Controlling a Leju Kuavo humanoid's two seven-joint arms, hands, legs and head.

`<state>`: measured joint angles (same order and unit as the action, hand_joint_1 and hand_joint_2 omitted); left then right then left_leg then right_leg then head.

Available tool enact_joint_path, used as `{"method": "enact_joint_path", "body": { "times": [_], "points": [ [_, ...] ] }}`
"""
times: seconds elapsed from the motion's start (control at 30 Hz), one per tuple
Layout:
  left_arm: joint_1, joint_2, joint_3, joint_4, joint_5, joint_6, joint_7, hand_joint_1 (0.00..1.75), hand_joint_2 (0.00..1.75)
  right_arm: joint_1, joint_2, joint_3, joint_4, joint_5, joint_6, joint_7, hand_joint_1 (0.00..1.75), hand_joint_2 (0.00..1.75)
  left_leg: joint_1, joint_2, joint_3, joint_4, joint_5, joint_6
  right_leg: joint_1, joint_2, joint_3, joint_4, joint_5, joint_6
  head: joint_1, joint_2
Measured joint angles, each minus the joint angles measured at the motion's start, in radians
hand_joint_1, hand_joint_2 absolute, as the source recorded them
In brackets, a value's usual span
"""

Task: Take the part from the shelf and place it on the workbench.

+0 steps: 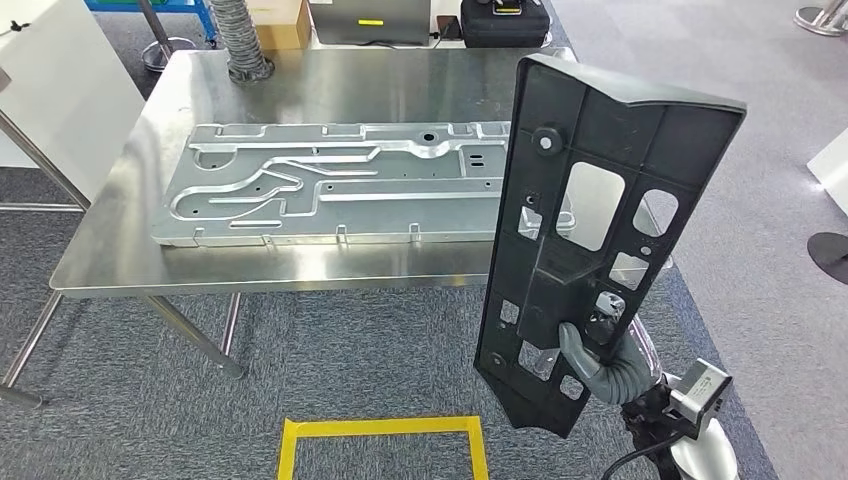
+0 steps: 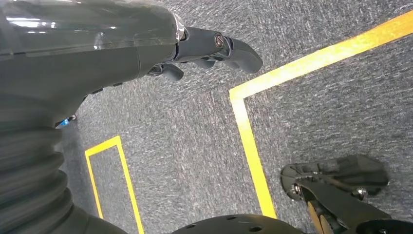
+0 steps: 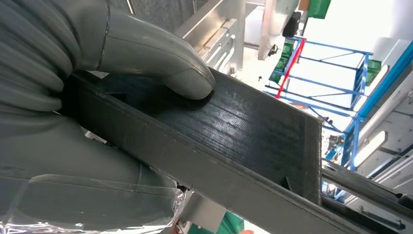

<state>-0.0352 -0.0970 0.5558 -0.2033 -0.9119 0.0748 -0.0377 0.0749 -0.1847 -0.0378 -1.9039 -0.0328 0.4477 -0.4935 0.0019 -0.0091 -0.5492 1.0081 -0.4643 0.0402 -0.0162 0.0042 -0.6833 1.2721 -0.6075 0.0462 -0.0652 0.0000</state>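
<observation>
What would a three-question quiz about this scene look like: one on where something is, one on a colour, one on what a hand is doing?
1. Where does the silver metal panel lie?
A. on the steel table
B. on the carpet
C. in the robot's left hand

2. What colour is the tape on the floor?
A. red
B. yellow
C. white

3. What is the right hand doing?
A. hanging empty
B. pressing on the table
C. gripping the black part upright

Answers: 1 A, the panel rests flat on the tabletop. 2 B, a yellow outline marks the carpet. 3 C, the fingers close on the part's lower end, while the left hand holds nothing.
</observation>
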Motion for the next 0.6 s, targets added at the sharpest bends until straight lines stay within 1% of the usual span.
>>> {"method": "enact_joint_path", "body": {
  "times": [0.03,0.07,0.1,0.13,0.17,0.2,0.23,0.27,0.3,0.33,0.37,0.43,0.47,0.5,0.53,0.57,0.6],
  "points": [
    [0.001,0.000,0.000,0.000,0.000,0.000,0.000,0.00,1.75,-0.001,0.000,0.000,0.000,0.000,0.000,0.000,1.73,1.75,0.001,-0.001,0.011,0.000,-0.008,-0.003,-0.003,-0.001,0.009,-0.051,0.040,0.002,0.000,0.000],
    [0.001,-0.001,0.000,0.000,0.001,0.000,0.001,0.00,1.75,-0.003,0.000,0.000,0.000,0.000,0.001,0.000,1.73,1.75,0.003,-0.001,0.021,0.000,-0.017,-0.007,-0.006,-0.002,0.028,-0.123,0.096,0.002,0.000,0.000],
    [0.000,-0.001,0.000,0.000,0.001,0.000,0.002,0.00,1.75,-0.006,-0.001,0.000,0.002,0.000,0.002,0.000,1.73,1.75,0.003,-0.002,0.030,0.001,-0.025,-0.012,-0.006,-0.004,0.044,-0.185,0.138,-0.001,0.000,0.000],
    [-0.001,-0.001,0.001,0.000,0.002,0.001,0.004,0.00,1.75,-0.010,-0.001,0.000,0.004,0.000,0.003,0.000,1.73,1.75,0.002,-0.002,0.035,0.000,-0.032,-0.018,-0.004,-0.006,0.055,-0.229,0.162,-0.007,0.000,0.000],
    [-0.002,-0.001,0.001,0.000,0.004,0.001,0.006,0.00,1.75,-0.012,-0.002,0.001,0.007,-0.001,0.005,0.001,1.73,1.75,0.002,-0.002,0.036,-0.001,-0.037,-0.024,-0.001,-0.007,0.059,-0.249,0.175,-0.015,0.000,0.000],
    [-0.003,-0.001,0.002,0.000,0.005,0.002,0.008,0.00,1.75,-0.015,-0.003,0.001,0.011,-0.001,0.006,0.001,1.73,1.75,0.001,-0.002,0.041,0.000,-0.038,-0.031,0.002,-0.007,0.057,-0.251,0.170,-0.025,0.000,0.000],
    [-0.003,-0.001,0.004,0.000,0.006,0.003,0.011,0.00,1.75,-0.017,-0.005,0.002,0.014,-0.002,0.008,0.001,1.73,1.75,0.000,-0.002,0.043,0.000,-0.040,-0.038,0.002,-0.006,0.062,-0.253,0.172,-0.034,0.000,0.000],
    [-0.003,-0.001,0.005,0.000,0.007,0.004,0.012,0.00,1.75,-0.019,-0.006,0.002,0.016,-0.003,0.010,0.000,1.73,1.75,0.001,-0.001,0.044,0.009,-0.043,-0.042,0.001,-0.005,0.070,-0.257,0.177,-0.041,0.000,0.000],
    [-0.004,-0.001,0.007,0.000,0.008,0.004,0.013,0.00,1.75,-0.021,-0.007,0.003,0.018,-0.003,0.011,0.000,1.73,1.75,0.001,0.000,0.039,0.032,-0.050,-0.046,0.000,-0.006,0.078,-0.260,0.174,-0.048,0.000,0.000],
    [-0.005,0.000,0.008,0.000,0.008,0.004,0.014,0.00,1.75,-0.025,-0.008,0.003,0.019,-0.004,0.014,0.000,1.73,1.75,0.002,0.000,0.019,0.072,-0.067,-0.048,-0.001,-0.006,0.087,-0.262,0.170,-0.055,0.000,0.000],
    [-0.006,0.000,0.009,0.000,0.008,0.005,0.014,0.00,1.75,-0.028,-0.009,0.003,0.021,-0.004,0.015,-0.001,1.73,1.75,0.003,0.001,-0.013,0.131,-0.089,-0.050,0.000,-0.007,0.093,-0.264,0.165,-0.061,0.000,0.000],
    [-0.005,0.000,0.012,0.000,0.009,0.005,0.015,0.00,1.75,-0.032,-0.009,0.003,0.025,-0.006,0.018,-0.001,1.73,1.75,0.004,0.001,-0.094,0.256,-0.139,-0.054,0.003,-0.007,0.104,-0.264,0.155,-0.067,0.000,0.000],
    [-0.004,0.000,0.014,0.000,0.009,0.005,0.016,0.00,1.75,-0.033,-0.009,0.004,0.029,-0.008,0.019,-0.002,1.73,1.75,0.004,0.001,-0.123,0.289,-0.148,-0.055,0.005,-0.006,0.110,-0.264,0.149,-0.067,0.000,0.000],
    [-0.003,0.000,0.015,0.000,0.009,0.005,0.017,0.00,1.75,-0.033,-0.010,0.004,0.032,-0.010,0.018,-0.003,1.73,1.75,0.004,0.001,-0.136,0.287,-0.135,-0.055,0.006,-0.005,0.118,-0.264,0.142,-0.067,0.000,0.000],
    [-0.002,0.000,0.016,0.000,0.009,0.005,0.017,0.00,1.75,-0.035,-0.010,0.005,0.035,-0.011,0.018,-0.004,1.73,1.75,0.004,0.001,-0.131,0.248,-0.101,-0.054,0.007,-0.004,0.128,-0.264,0.135,-0.067,0.000,0.000],
    [-0.002,0.000,0.016,0.000,0.009,0.005,0.017,0.00,1.75,-0.037,-0.012,0.006,0.038,-0.013,0.018,-0.005,1.73,1.75,0.004,0.002,-0.112,0.181,-0.050,-0.051,0.008,-0.004,0.139,-0.264,0.128,-0.065,0.000,0.000],
    [-0.001,0.000,0.017,0.000,0.009,0.005,0.017,0.00,1.75,-0.040,-0.013,0.007,0.041,-0.015,0.017,-0.006,1.73,1.75,0.002,0.002,-0.091,0.115,-0.008,-0.047,0.008,-0.003,0.149,-0.263,0.120,-0.062,0.000,0.000]
  ]
}}
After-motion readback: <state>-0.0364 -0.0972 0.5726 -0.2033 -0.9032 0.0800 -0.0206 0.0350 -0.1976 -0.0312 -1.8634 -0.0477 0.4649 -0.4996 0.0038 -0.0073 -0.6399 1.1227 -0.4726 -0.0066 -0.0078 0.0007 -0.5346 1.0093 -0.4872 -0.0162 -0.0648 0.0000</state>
